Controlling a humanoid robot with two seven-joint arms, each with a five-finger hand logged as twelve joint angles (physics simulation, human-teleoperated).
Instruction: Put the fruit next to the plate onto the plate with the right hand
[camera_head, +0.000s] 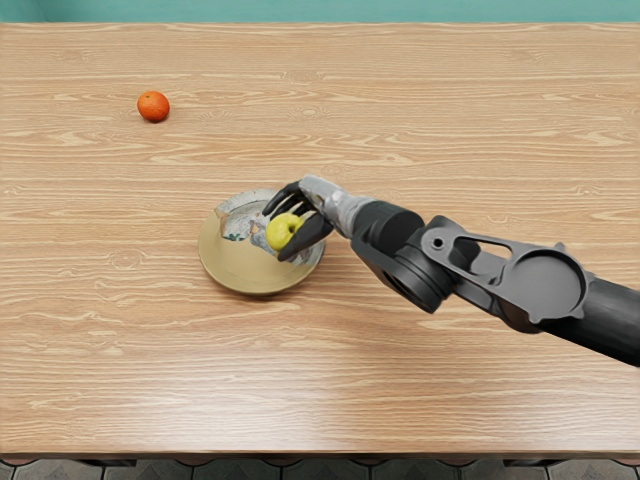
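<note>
The robot's grey and black right hand (300, 213) was closed around a small, round yellow-green fruit (283, 231). Its dark fingers (286, 196) curled over the top and another hooked under the near side, so the fruit showed between them. Hand and fruit were over the right half of a shallow round tan plate (238, 266), whose far part carried a pale, mottled pattern. From where I stood I could not tell whether the fruit was touching the plate's surface or was held just clear of it.

Behind the hand a silvery wrist ran into the bulky dark-grey right arm (500, 275), which reached in low across the bench from the right edge. The plate sat near the middle of the long light-brown wooden bench (400, 380). Well apart from it, toward the far left corner, a small round orange fruit (153, 106) lay by itself on the wood. Beyond the far edge of the bench ran a strip of teal wall (300, 9), and below the near edge dark grey floor tiles (300, 470) showed.
</note>
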